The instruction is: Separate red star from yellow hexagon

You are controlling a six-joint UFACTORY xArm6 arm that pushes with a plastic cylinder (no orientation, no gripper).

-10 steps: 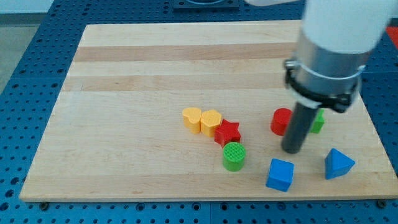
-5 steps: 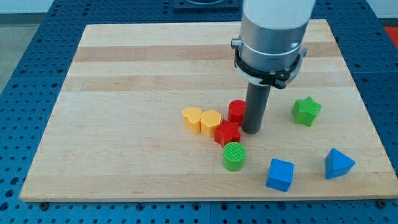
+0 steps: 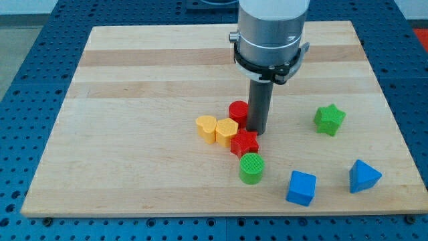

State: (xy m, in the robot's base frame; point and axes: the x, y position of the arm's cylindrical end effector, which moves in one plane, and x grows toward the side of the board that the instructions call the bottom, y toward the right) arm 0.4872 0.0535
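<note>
The red star (image 3: 245, 143) lies near the board's middle, touching the yellow hexagon (image 3: 226, 131) on its upper left. A yellow heart (image 3: 206, 126) sits against the hexagon's left side. My tip (image 3: 258, 130) stands just above and right of the red star, close to it. A red cylinder (image 3: 238, 112) sits against the rod's left side, just above the hexagon. A green cylinder (image 3: 252, 168) sits right below the star.
A green star (image 3: 329, 119) lies at the right. A blue cube (image 3: 301, 187) and a blue triangular block (image 3: 363, 176) sit near the wooden board's (image 3: 134, 80) bottom right edge. The arm's wide grey body (image 3: 269, 33) hangs over the board's top middle.
My tip has swept left across the board, pushing the red cylinder away from the green star to beside the yellow hexagon. The red star and yellow blocks have stayed put.
</note>
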